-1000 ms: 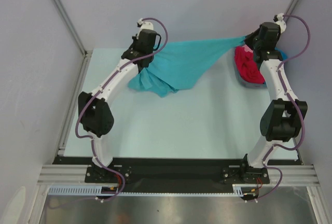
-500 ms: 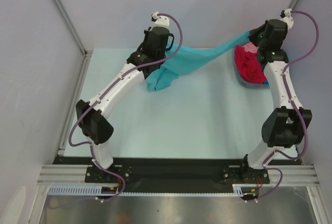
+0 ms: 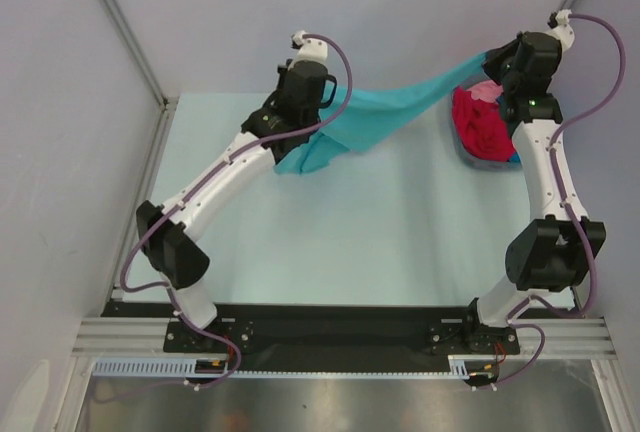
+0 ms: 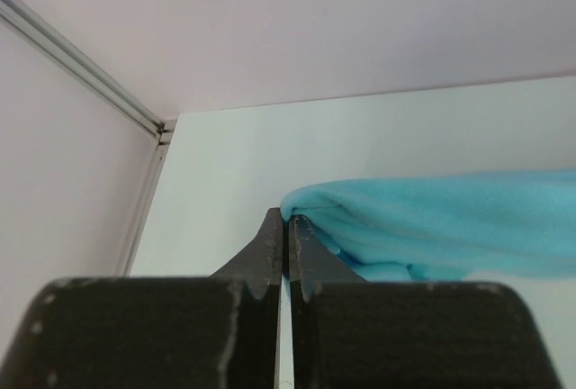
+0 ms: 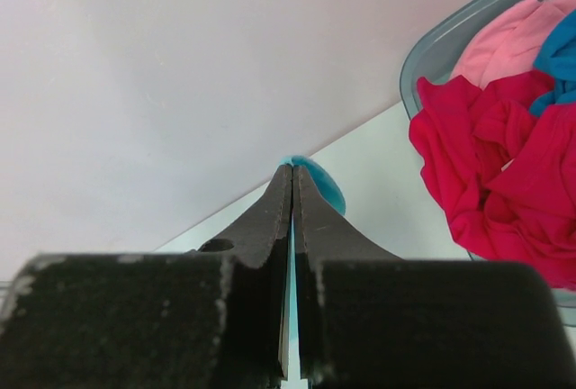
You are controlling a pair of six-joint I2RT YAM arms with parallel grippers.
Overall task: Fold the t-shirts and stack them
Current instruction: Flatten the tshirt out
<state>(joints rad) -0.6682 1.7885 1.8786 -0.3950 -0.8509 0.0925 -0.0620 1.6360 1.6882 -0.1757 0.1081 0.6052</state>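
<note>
Over the far half of the tabletop (image 3: 380,232) you've got the teal t-shirt (image 3: 392,114) stretched in the air between both arms, loose bulk drooping by the left arm; only the overhead view gives you that span. Left wrist view shows the left fingers (image 4: 270,247) pinched tight on a teal edge, and right wrist view shows the right fingers (image 5: 270,220) pressed together with a bit of teal at the tips. Right wrist view alone gives you a clear look at the grey-blue basket (image 5: 447,36) holding the red tee (image 5: 486,168), pink tee (image 5: 504,40) and blue tee (image 5: 560,58).
</note>
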